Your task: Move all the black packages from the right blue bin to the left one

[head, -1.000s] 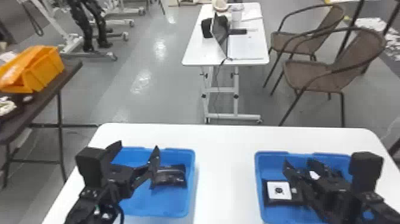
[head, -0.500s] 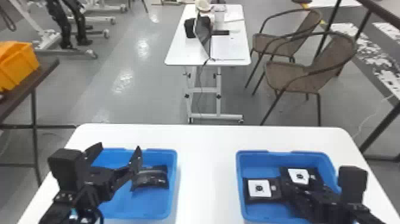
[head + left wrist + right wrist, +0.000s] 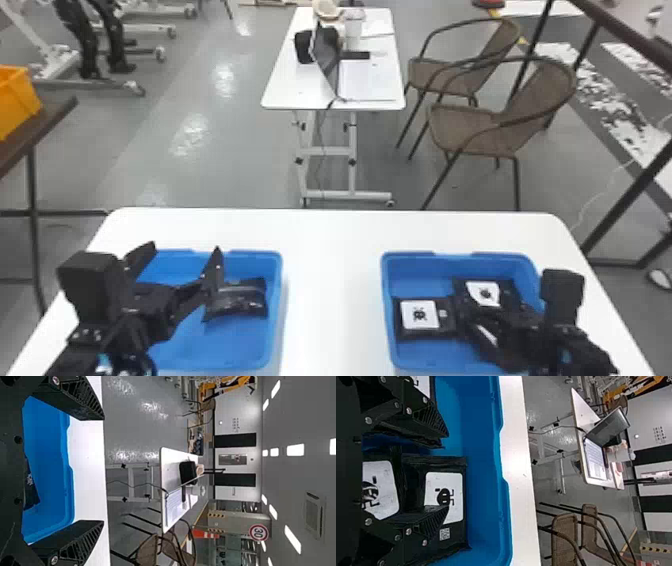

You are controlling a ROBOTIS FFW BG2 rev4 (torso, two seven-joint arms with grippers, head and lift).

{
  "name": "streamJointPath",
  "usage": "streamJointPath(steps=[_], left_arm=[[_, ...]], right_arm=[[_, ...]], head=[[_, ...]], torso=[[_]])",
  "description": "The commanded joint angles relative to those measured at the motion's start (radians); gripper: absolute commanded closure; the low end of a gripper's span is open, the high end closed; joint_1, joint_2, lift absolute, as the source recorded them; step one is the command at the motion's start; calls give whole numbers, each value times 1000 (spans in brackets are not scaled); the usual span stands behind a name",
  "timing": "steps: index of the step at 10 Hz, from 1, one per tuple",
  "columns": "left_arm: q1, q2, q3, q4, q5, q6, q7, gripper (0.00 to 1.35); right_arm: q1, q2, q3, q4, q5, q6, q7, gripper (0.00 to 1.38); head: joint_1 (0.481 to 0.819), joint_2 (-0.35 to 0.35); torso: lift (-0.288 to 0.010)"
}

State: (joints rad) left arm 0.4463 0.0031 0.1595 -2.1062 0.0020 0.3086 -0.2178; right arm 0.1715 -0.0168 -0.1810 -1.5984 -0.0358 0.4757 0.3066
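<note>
White table [image 3: 330,245] on grey floor [image 3: 235,165]; two blue bins.
Head view: left gripper [image 3: 185,247] over left bin [image 3: 276,320], fingers spread; one black package [image 3: 242,300] inside. Right gripper [image 3: 467,312] at right bin [image 3: 387,285], among white-labelled black packages [image 3: 447,317]. Left wrist view: left gripper [image 3: 103,470] fingers apart, nothing between tips. Right wrist view: right gripper [image 3: 447,471] fingers apart, one overlapping a package's label.

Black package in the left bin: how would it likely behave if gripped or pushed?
The black package looks creased, so it would probably flex when pinched. Its shiny surface might slip a little. Low and broad, it seems unlikely to roll in the left bin.
</note>
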Motion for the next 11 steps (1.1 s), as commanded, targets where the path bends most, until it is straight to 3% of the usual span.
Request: streamJointPath(steps=[1, 3, 6, 9, 10, 11], left_arm=[[0, -6, -1, 0, 3, 1, -2, 87], [0, -6, -1, 0, 7, 3, -2, 88], [-1, -6, 5, 0, 10, 9, -6, 88], [-3, -6, 5, 0, 15, 21, -12, 88], [-1, -6, 5, 0, 10, 23, -14, 88], [0, -6, 5, 0, 9, 23, -14, 88]], right_arm=[[-29, 0, 0, 37, 14, -19, -18, 418], [-13, 0, -8, 26, 21, -8, -55, 418], [-49, -9, -18, 104, 40, 0, -57, 414], [-115, -26, -6, 215, 40, -46, -15, 418], [-112, -23, 0, 204, 51, -48, -17, 542], [-99, -20, 0, 196, 27, -58, -17, 1047]], head=[[695, 7], [695, -4], [695, -24], [695, -24], [695, -22], [695, -20]], torso=[[-39], [-39], [-39], [-39], [-39], [-39]])
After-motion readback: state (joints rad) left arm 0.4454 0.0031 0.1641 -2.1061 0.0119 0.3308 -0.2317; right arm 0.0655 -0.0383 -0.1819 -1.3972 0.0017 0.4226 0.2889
